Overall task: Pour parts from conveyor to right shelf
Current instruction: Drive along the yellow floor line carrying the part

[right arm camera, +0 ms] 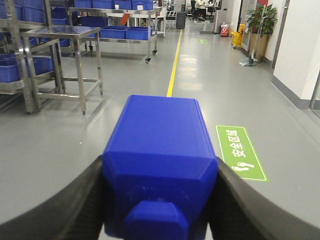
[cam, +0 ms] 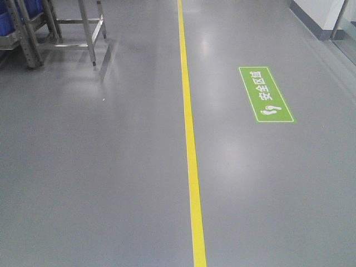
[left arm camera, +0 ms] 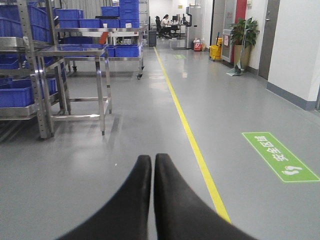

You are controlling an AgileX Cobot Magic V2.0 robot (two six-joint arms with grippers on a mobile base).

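My right gripper (right arm camera: 160,170) is shut on a blue plastic bin (right arm camera: 160,145), held between both black fingers (right arm camera: 75,195) above the grey floor; the bin's inside is hidden, so no parts show. My left gripper (left arm camera: 152,162) is shut and empty, its two black fingers pressed together. Metal shelves with blue bins (left arm camera: 20,90) stand at the left in the left wrist view and in the right wrist view (right arm camera: 30,65). No conveyor is in view. Neither gripper shows in the front view.
A yellow floor line (cam: 190,133) runs ahead down the aisle. A green floor sign (cam: 265,94) lies to its right. A steel table frame (cam: 83,28) stands far left. A white wall (left arm camera: 295,50) and a potted plant (left arm camera: 243,35) line the right side.
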